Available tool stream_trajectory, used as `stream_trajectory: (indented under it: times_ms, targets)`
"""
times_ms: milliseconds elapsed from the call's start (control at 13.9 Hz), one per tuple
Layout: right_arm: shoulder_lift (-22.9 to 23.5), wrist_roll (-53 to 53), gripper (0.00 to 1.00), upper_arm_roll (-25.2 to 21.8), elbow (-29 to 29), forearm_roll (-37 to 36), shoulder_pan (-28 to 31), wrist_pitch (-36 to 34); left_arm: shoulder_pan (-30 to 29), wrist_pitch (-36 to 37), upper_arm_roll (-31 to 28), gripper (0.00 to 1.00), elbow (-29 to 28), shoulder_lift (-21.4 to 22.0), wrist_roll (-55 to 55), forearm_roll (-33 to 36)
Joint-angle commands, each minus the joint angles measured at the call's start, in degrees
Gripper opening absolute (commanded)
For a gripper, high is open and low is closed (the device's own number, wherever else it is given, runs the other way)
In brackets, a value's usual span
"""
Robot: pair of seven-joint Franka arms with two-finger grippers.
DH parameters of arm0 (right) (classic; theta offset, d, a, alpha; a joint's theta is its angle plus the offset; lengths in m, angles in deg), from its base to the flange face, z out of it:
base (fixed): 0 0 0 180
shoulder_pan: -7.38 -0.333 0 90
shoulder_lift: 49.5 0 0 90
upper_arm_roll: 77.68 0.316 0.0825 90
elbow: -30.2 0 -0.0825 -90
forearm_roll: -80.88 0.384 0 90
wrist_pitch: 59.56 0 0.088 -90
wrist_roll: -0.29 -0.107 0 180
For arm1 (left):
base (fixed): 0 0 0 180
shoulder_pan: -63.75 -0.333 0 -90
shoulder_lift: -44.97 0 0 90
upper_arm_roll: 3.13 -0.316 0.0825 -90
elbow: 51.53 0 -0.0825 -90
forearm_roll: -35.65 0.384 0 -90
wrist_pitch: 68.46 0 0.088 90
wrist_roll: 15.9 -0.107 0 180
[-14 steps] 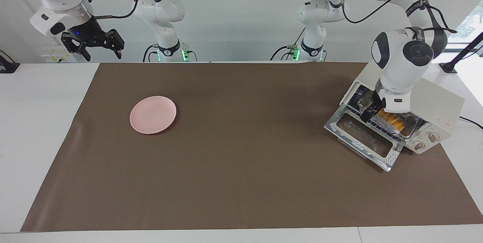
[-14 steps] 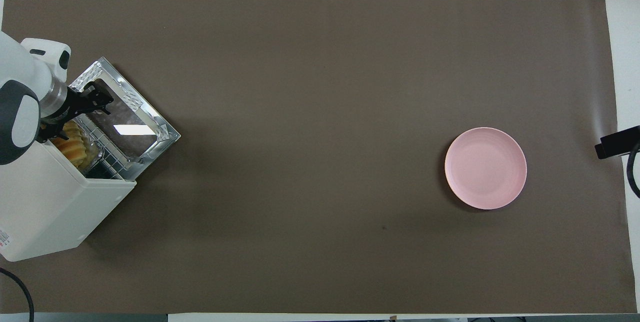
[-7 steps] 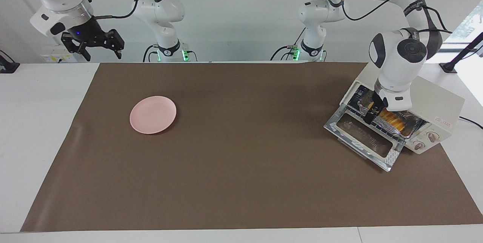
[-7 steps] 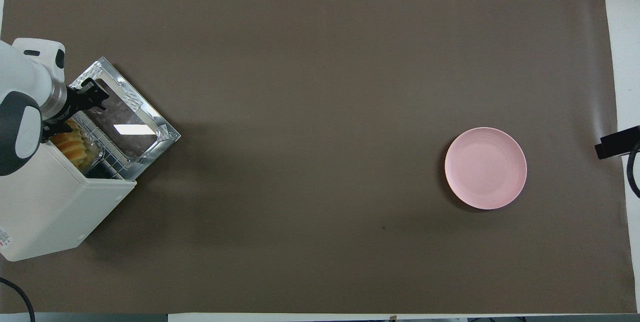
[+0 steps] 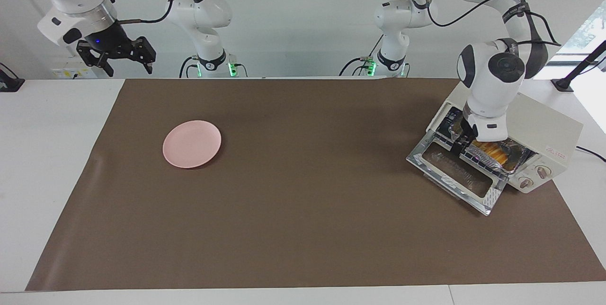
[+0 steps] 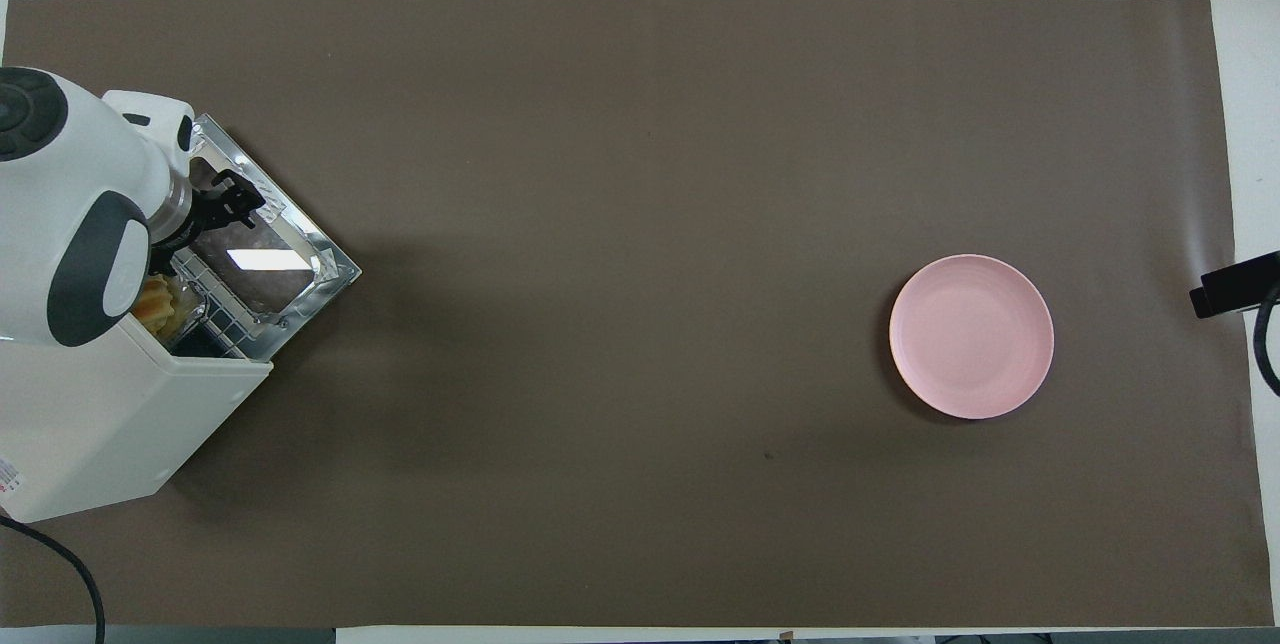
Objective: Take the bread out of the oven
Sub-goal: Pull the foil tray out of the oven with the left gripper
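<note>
Left gripper [image 5: 461,145] sits low at the oven [image 5: 544,130] mouth, over the inner edge of the dropped door [image 5: 454,172] and the front of the wire rack [image 6: 225,309]. Its fingers are spread; dark fingertips point down twd the rack, just beside the foil tray [image 5: 513,160], and whether they touch anything I can't make out. Left arm comes down from its base at that end of the table, wrist bulk hanging over the oven top and hiding much of the opening from above.

Bread [image 5: 490,149], yellow-orange w/ ridged segments, lies in the foil tray on the rack, inside the oven, right at the opening. From above only a bit of it [image 6: 155,302] shows past the wrist. Not gripped as far as I can see.

Oven is cream-white, set at an angle at the left arm's end of the brown mat [image 5: 303,201], glass door flat down, two knobs [image 5: 534,177] on the front panel.

Right gripper [image 5: 124,58] waits up in the air above the table edge at the right arm's end, fingers apart, holding nothing.

Pink plate [image 5: 191,143] sits on the mat twd the right arm's end, well apart from the oven.
</note>
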Motion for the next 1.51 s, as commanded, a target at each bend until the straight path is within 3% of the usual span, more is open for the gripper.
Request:
stream_trajectory:
  times_ms: [0,144,432,720,1081,1297,1441]
  targets:
    - [-0.17,0.84,1.00,0.41,0.54,0.10,0.63,-1.12,1.05,-0.49,-0.52,1.00,-1.33,0.47,1.05,1.83]
    - [-0.17,0.84,1.00,0.41,0.54,0.10,0.63,-1.12,0.61,-0.40,-0.60,0.95,-1.86,0.64,1.14,1.83]
    - [-0.17,0.84,1.00,0.41,0.54,0.10,0.63,-1.12,0.61,-0.58,-0.52,0.03,-2.21,0.73,0.88,1.92]
    - [-0.17,0.84,1.00,0.33,0.54,0.10,0.63,-1.12,2.79,-0.40,-0.26,0.00,-0.20,0.12,-0.44,1.92]
    - [-0.17,0.75,1.00,0.33,0.54,0.10,0.63,-1.12,15.96,0.65,-0.08,0.00,10.25,-4.18,-1.05,0.17]
    - [-0.17,0.84,1.00,0.33,0.54,0.10,0.72,-1.12,23.87,0.56,0.10,0.00,12.20,-5.07,-4.91,-0.71]
    - [-0.17,0.84,1.00,0.41,0.54,0.10,0.54,-1.12,30.02,0.74,0.01,0.00,13.35,-5.16,-5.18,-5.70]
